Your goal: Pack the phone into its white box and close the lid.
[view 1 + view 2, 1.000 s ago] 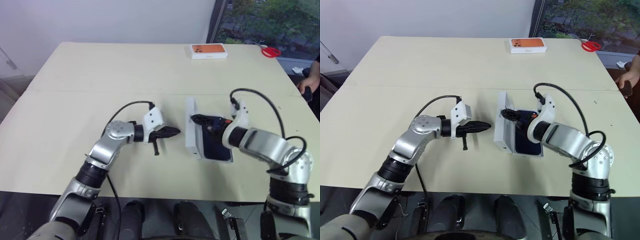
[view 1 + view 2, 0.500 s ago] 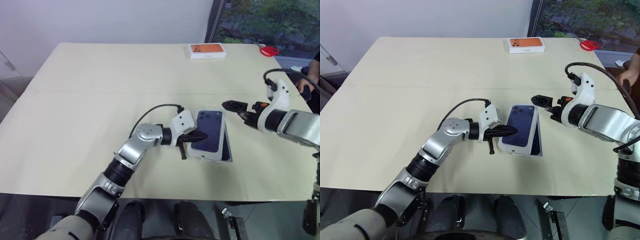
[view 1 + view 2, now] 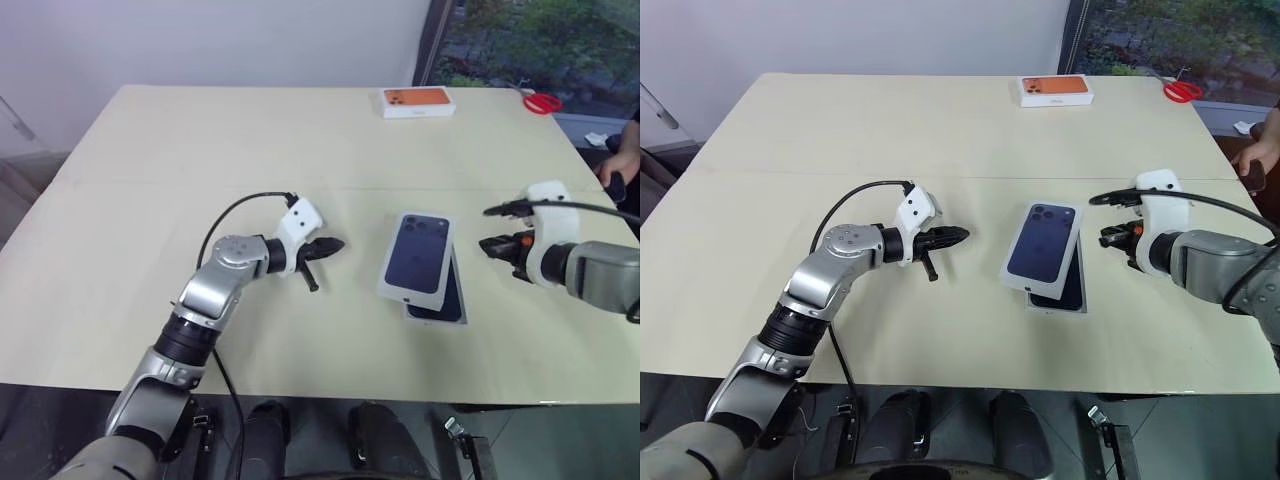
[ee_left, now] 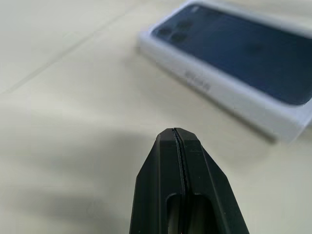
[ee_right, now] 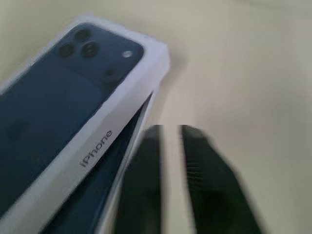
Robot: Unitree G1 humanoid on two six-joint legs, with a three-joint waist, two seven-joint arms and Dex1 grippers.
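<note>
The lid [image 3: 415,253], printed side up, lies flat but skewed over the white box [image 3: 436,321] in the middle of the table. A dark strip of the phone [image 3: 449,296] shows in the box past the lid's right edge. My left gripper [image 3: 338,243] hovers to the left of the lid, a short gap away, shut and empty; in the left wrist view its fingers [image 4: 165,161] are pressed together, pointing at the lid [image 4: 229,68]. My right gripper [image 3: 487,245] is to the right of the box, clear of it, fingers drawn together on nothing.
A white box with an orange picture [image 3: 418,101] lies at the far edge of the table. Red scissors [image 3: 542,103] lie at the far right corner. A person's hand [image 3: 622,172] rests at the table's right edge.
The lid, which stood on edge beside the box, has been tipped down onto it. My left gripper has drawn back to the left. My right gripper has swung away to the right and shut.
</note>
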